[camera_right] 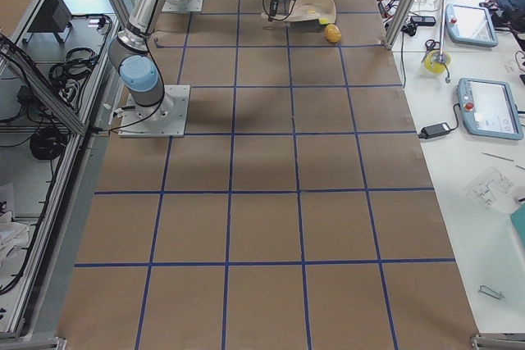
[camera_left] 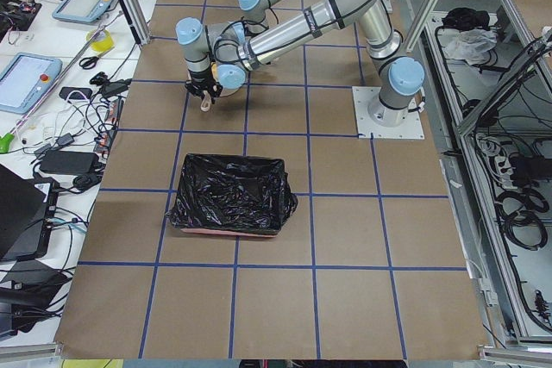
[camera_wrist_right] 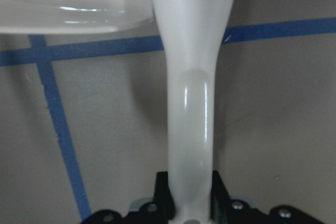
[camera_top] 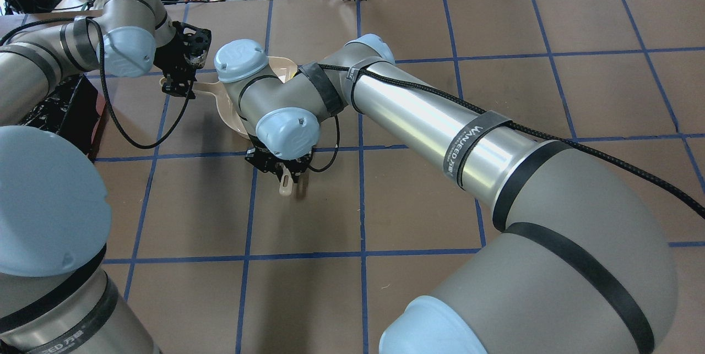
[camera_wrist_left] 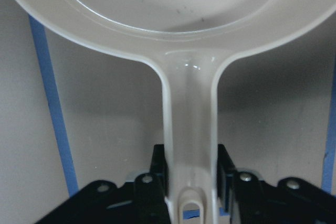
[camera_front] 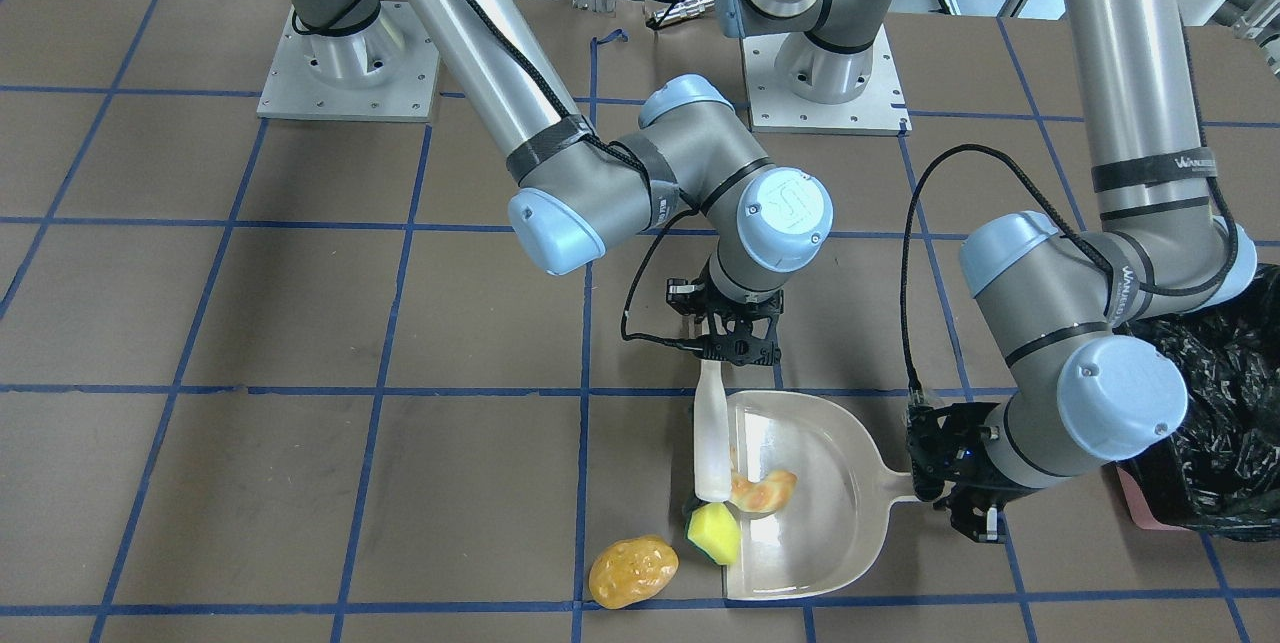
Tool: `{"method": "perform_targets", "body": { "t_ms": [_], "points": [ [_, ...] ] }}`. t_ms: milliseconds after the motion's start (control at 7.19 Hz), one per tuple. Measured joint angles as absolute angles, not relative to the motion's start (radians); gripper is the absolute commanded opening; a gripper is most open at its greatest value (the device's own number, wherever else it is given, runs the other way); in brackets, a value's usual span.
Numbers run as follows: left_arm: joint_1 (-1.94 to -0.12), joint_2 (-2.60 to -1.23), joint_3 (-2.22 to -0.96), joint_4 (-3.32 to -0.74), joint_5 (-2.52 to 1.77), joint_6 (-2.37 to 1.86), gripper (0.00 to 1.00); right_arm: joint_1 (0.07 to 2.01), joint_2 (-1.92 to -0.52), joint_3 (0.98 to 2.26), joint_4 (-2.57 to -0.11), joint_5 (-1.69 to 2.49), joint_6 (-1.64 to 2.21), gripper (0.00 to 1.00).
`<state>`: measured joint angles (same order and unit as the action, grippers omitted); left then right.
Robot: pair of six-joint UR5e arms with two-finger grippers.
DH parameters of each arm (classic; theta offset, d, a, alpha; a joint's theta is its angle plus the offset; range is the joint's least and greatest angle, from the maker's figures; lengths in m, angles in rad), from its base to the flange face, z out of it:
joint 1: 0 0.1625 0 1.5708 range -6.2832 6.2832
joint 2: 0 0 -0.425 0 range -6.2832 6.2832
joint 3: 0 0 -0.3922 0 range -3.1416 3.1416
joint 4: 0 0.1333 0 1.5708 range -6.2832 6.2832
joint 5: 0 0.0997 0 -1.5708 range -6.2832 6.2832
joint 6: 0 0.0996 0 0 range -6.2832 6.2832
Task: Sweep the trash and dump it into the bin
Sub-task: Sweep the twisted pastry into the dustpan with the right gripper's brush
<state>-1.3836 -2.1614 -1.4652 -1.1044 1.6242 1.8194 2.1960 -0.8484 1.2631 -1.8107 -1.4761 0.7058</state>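
Note:
My left gripper (camera_front: pixel 945 495) is shut on the handle of the beige dustpan (camera_front: pixel 830 483), which lies flat on the table; the handle (camera_wrist_left: pixel 189 140) runs between its fingers. My right gripper (camera_front: pixel 738 341) is shut on a white brush (camera_front: pixel 713 443) whose tip rests at the pan's open lip. The tan croissant-like piece (camera_front: pixel 765 490) lies inside the pan. At the lip, under the brush tip, sits the yellow sponge wedge (camera_front: pixel 714 533). The golden-brown lump (camera_front: pixel 632 571) lies on the table outside the pan. The bin (camera_front: pixel 1225 403), lined in black, stands behind my left arm.
The brown table (camera_front: pixel 300 323) carries a grid of blue tape lines. Both arm bases (camera_front: pixel 345 73) are bolted at the robot's side. The bin (camera_left: pixel 228 196) stands a couple of grid squares from the dustpan. Desks with tablets and cables (camera_left: pixel 52 84) flank the table's far edge.

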Motion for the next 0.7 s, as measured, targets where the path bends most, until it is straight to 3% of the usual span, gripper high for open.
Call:
{"method": "perform_targets", "body": {
  "t_ms": [695],
  "points": [
    [-1.384, -2.161, -1.467, -1.102, 1.624, 1.819, 0.04, 2.229, -0.846, 1.224, -1.836, -1.399, 0.769, 0.0]
  ]
}}
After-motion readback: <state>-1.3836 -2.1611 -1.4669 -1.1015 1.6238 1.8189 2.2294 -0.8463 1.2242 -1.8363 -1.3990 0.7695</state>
